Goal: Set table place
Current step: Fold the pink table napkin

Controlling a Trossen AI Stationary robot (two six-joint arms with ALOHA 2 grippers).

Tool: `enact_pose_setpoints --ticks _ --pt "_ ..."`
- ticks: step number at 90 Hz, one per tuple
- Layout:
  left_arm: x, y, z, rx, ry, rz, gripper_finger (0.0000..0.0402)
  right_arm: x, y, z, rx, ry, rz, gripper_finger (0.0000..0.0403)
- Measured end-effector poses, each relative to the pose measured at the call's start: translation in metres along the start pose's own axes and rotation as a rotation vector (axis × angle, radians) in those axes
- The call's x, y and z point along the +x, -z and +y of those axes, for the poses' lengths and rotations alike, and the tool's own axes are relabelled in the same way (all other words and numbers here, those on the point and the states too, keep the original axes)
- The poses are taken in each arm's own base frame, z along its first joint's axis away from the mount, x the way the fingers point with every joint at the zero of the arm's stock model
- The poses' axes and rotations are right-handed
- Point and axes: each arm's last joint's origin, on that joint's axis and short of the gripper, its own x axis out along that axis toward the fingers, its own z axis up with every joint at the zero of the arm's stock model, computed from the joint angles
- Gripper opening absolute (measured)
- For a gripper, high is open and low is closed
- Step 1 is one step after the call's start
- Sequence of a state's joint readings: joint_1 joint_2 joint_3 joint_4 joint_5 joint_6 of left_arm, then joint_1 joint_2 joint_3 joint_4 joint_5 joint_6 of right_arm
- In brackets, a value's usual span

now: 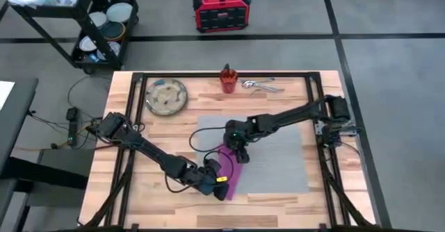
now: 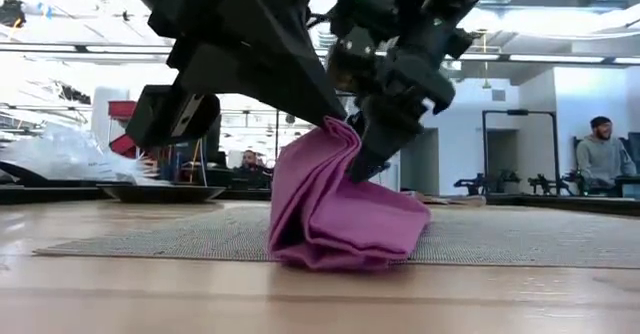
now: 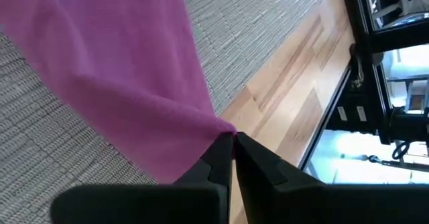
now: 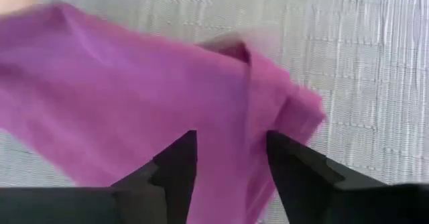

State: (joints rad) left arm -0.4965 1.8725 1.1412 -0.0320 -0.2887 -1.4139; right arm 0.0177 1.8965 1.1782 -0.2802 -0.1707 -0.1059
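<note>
Both arms work on one magenta napkin [image 1: 231,168], which sits bunched on the near left part of the grey mat [image 1: 278,155] on the worktop [image 1: 174,197]. The left gripper [image 3: 232,143] has its fingers pressed together on a corner of the cloth, pinching it where the mat's edge meets the bare wood. This hold looks meant to anchor or pull that corner so the napkin can be spread or folded flat. The right gripper [image 4: 231,150] comes down from the far side with its fingers set apart around a raised fold of the cloth, straddling it; whether they already press on it I cannot tell. From table height the napkin [image 2: 335,209] stands up in a peak between the two, so it is lifted, not yet laid.

The rest of the setting waits along the far edge, kept clear of the mat: one speckled plate [image 1: 166,96], one orange-red cup [image 1: 229,80], and a cluster of steel cutlery [image 1: 261,85] just beside the cup, its pieces too small to count
</note>
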Motion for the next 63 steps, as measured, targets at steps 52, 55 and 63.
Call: enact_pose_setpoints --ticks 52,55,63 --pt "-0.001 0.0 -0.004 0.009 0.037 -0.009 0.0 -0.009 -0.002 -0.042 0.203 0.014 -0.1 0.0008" --pt "-0.001 0.001 -0.004 0.009 0.038 -0.009 0.0 -0.011 -0.002 -0.046 0.23 0.008 -0.105 0.0006" --pt "-0.001 0.002 -0.004 0.012 0.036 -0.011 0.0 -0.014 0.001 -0.059 0.303 -0.011 -0.11 0.0006"
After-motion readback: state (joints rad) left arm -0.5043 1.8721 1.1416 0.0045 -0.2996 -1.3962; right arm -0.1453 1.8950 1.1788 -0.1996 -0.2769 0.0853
